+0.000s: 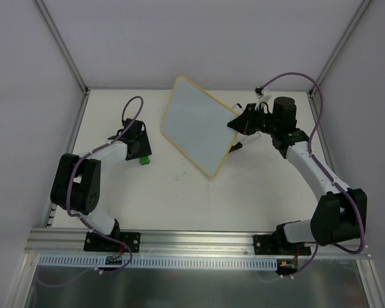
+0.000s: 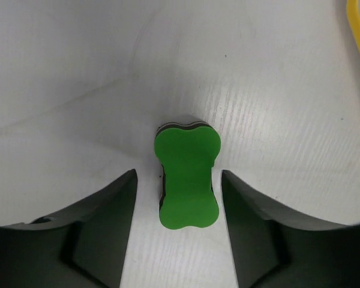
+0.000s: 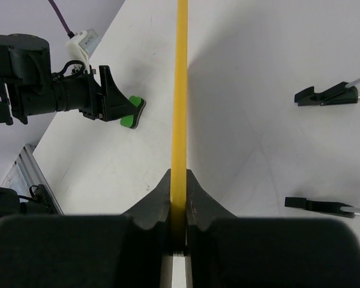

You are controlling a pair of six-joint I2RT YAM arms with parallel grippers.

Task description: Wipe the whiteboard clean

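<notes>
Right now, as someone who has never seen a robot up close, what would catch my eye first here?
First, the whiteboard, tipped up off the table near the middle, with the right gripper shut on its yellow-framed edge. Next, the bright green bone-shaped eraser lying flat on the left side of the table, between the open fingers of the left gripper.
</notes>
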